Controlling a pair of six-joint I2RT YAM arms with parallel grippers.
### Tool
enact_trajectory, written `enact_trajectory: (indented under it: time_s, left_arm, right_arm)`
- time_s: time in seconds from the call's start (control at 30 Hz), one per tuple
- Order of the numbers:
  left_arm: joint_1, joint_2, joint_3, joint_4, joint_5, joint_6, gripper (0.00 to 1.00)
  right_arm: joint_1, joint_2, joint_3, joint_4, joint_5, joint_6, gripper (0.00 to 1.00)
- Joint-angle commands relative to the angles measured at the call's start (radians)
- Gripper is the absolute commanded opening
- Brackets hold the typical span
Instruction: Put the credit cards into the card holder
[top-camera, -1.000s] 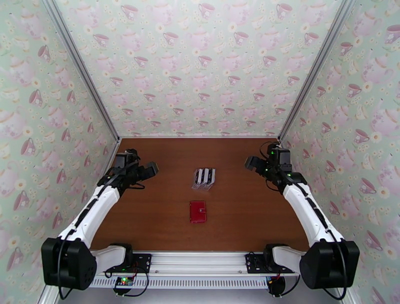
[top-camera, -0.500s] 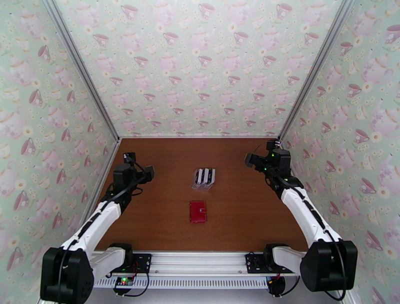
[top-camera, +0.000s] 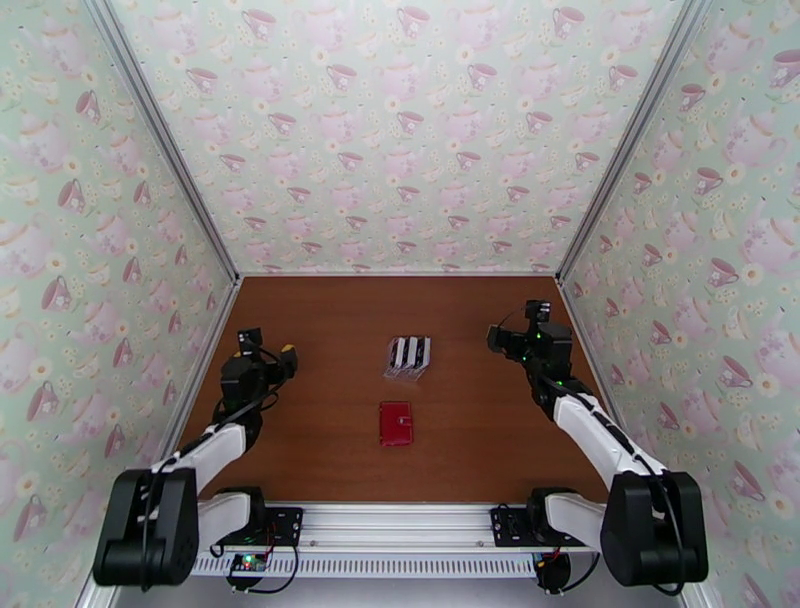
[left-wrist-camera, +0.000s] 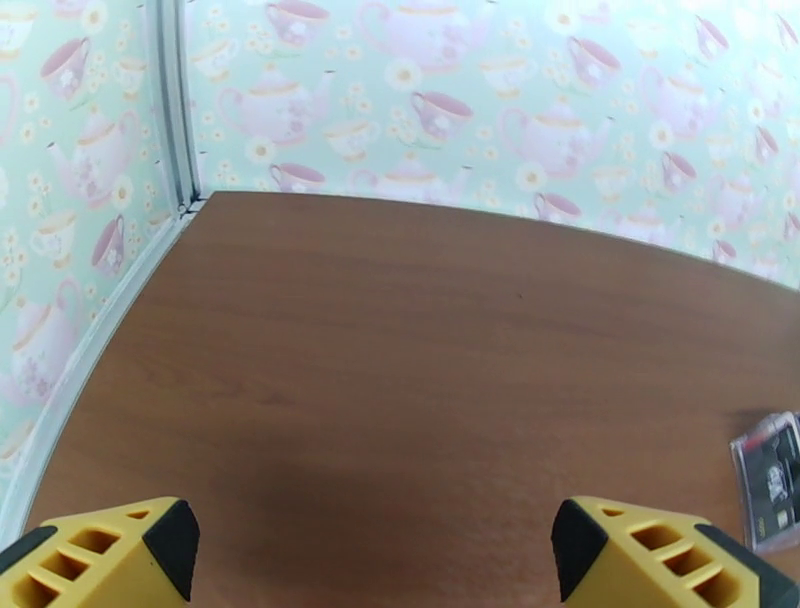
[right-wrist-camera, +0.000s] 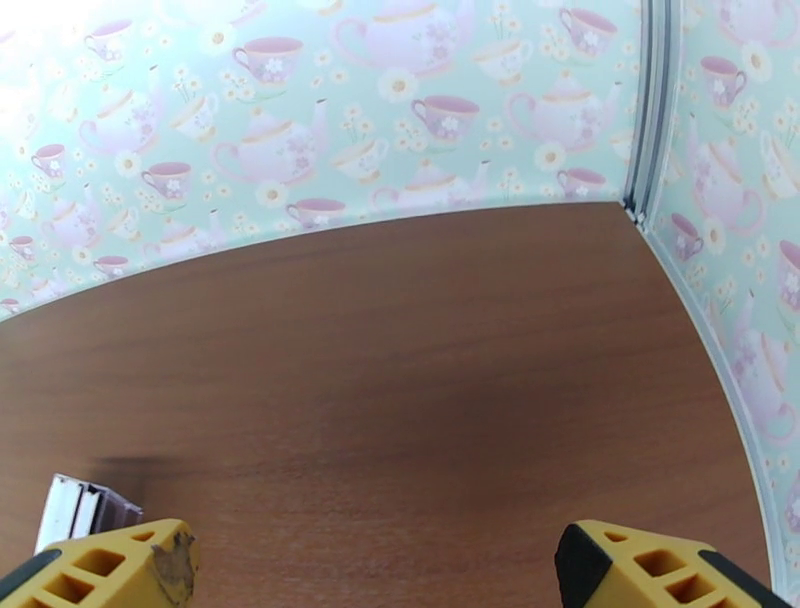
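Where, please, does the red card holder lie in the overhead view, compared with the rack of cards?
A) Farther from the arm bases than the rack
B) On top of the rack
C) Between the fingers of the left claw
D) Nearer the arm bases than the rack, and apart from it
D: the card holder lies flat and closed, nearer the arm bases than the credit cards, with a clear gap between the two.

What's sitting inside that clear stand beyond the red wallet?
A row of black and white cards in the clear stand. Their count and lower parts cannot be made out.
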Motion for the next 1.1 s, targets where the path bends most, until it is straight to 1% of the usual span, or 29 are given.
enact_trajectory:
  time_s: [0.0,0.1,0.2,0.23,0.33,0.4,0.47,0.53,0.57,0.6,0.63,0.67,0.7,0.77,0.83,0.9,0.93,1.0,1.07]
  left_arm:
    - [0.031,0.076,-0.013,0.197,0.137,-0.017,1.0]
    - [0.056,0.165,-0.009,0.278,0.202,-0.025,1.0]
    - [0.058,0.231,-0.016,0.362,0.272,-0.015,1.0]
    - [0.058,0.233,-0.011,0.357,0.296,-0.005,1.0]
    - [0.043,0.234,0.018,0.3,0.279,0.011,1.0]
    - [-0.002,0.235,0.049,0.227,0.198,0.051,1.0]
    - [-0.05,0.248,0.061,0.211,0.136,0.093,1.0]
    - [-0.06,0.249,0.047,0.223,0.104,0.1,1.0]
    - [-0.058,0.273,0.031,0.268,0.099,0.095,1.0]
    - [-0.057,0.319,0.009,0.383,0.097,0.083,1.0]
    - [-0.053,0.302,0.002,0.363,0.109,0.086,1.0]
    - [-0.055,0.288,0.015,0.308,0.108,0.098,1.0]
    - [-0.059,0.304,0.016,0.344,0.103,0.093,1.0]
    - [-0.06,0.296,0.017,0.322,0.105,0.098,1.0]
    - [-0.061,0.302,0.016,0.338,0.101,0.094,1.0]
    - [-0.062,0.303,0.015,0.342,0.1,0.093,1.0]
    - [-0.061,0.3,0.015,0.338,0.099,0.093,1.0]
    - [-0.062,0.302,0.015,0.343,0.099,0.094,1.0]
    - [-0.061,0.302,0.013,0.343,0.097,0.093,1.0]
  right_arm:
    - [0.003,0.019,-0.036,0.128,0.029,-0.052,1.0]
    - [0.003,0.037,-0.063,0.194,0.03,-0.073,1.0]
    - [0.003,0.057,-0.088,0.261,0.024,-0.096,1.0]
    - [0.003,0.061,-0.092,0.273,0.01,-0.104,1.0]
    - [0.003,0.1,-0.113,0.362,0.0,-0.119,1.0]
    - [0.001,0.136,-0.105,0.389,-0.008,-0.124,1.0]
    - [0.001,0.153,-0.081,0.374,-0.045,-0.142,1.0]
    - [0.002,0.159,-0.092,0.419,-0.058,-0.147,1.0]
    - [0.001,0.159,-0.097,0.437,-0.049,-0.15,1.0]
    - [0.001,0.158,-0.099,0.443,-0.037,-0.151,1.0]
    - [0.002,0.16,-0.098,0.444,-0.035,-0.154,1.0]
    - [0.001,0.161,-0.096,0.448,-0.041,-0.162,1.0]
    - [0.002,0.165,-0.095,0.451,-0.047,-0.168,1.0]
    - [0.001,0.172,-0.084,0.444,-0.038,-0.166,1.0]
    - [0.001,0.172,-0.079,0.425,-0.013,-0.143,1.0]
    - [0.001,0.156,-0.088,0.403,-0.034,-0.14,1.0]
    - [0.001,0.143,-0.103,0.41,-0.047,-0.142,1.0]
    - [0.002,0.128,-0.129,0.442,-0.034,-0.136,1.0]
    - [0.002,0.119,-0.136,0.438,-0.029,-0.136,1.0]
